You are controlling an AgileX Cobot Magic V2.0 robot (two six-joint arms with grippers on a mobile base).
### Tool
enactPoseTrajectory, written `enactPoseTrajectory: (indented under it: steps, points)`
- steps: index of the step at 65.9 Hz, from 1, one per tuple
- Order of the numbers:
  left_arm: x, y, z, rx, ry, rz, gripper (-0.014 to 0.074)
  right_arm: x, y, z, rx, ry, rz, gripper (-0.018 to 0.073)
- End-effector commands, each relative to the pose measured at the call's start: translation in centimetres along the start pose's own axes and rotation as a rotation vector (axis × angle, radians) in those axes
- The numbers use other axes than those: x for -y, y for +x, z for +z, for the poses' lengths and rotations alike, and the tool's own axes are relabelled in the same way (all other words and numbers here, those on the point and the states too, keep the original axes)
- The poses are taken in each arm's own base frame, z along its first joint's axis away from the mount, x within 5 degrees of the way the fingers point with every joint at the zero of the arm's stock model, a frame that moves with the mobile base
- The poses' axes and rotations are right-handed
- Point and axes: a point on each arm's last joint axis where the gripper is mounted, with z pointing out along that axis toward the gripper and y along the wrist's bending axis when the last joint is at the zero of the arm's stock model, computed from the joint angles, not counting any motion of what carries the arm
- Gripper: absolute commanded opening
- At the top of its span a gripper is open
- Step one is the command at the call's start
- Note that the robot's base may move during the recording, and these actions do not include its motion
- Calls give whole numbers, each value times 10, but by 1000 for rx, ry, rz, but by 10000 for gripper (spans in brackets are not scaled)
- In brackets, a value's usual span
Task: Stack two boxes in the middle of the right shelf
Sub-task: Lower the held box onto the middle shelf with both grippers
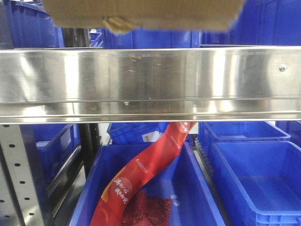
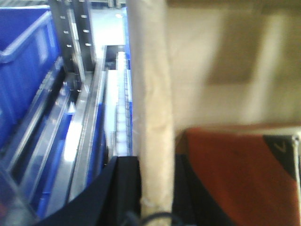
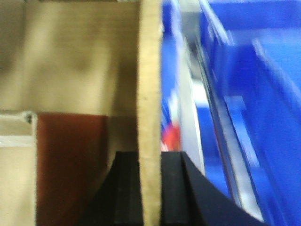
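A tan cardboard box (image 1: pixel 141 12) hangs at the top of the front view, just above the shiny steel shelf lip (image 1: pixel 150 80). A wad of yellowish tape (image 1: pixel 117 23) droops from its lower edge. In the left wrist view my left gripper (image 2: pixel 157 162) is shut on the box's upright wall (image 2: pixel 150 94), one black finger on each side. In the right wrist view my right gripper (image 3: pixel 150 157) pinches the opposite wall (image 3: pixel 149 70) the same way. A reddish-brown thing (image 2: pixel 235 169) lies inside the box. Neither gripper shows in the front view.
Under the shelf lip stand blue plastic bins (image 1: pixel 254 174); the middle bin (image 1: pixel 188 197) holds a red banner (image 1: pixel 150 160). A perforated grey upright (image 1: pixel 19 174) stands at the lower left. More blue bins (image 1: pixel 263 23) sit behind the box, and one (image 3: pixel 263 94) lies right of my right gripper.
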Motion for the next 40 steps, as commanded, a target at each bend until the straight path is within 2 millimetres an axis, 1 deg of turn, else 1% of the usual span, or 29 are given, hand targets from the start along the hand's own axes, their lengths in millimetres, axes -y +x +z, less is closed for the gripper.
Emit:
enactPoseTrajectory:
  steps: [1,9,17,23,28,30,34,37,40]
  points:
    - [3,-10,-9,61,46,-18,-111,6,-4,-8,0,36,-4,-162]
    - [0,2,-6,-62,1,-42,-111,6,-4,-8,-1,34,-2,-162]
    - [1,7,-1,-98,-11,-42,-111,7,0,-8,-41,39,18,-162]
    - [3,13,9,-126,-19,-33,-111,6,4,-6,-82,39,37,-162]
    - [6,19,18,-152,-25,-25,-111,3,7,1,-105,30,48,-162]
    - [6,19,19,-152,-25,-24,-106,2,9,4,-114,29,50,-162]
    - [7,20,22,-156,-24,-22,-72,2,11,7,-132,30,55,-158]
    - [7,20,22,-156,-24,-22,-15,1,13,9,-147,31,59,-124]
    - [7,20,22,-156,-24,-22,48,1,15,10,-156,35,59,-65]
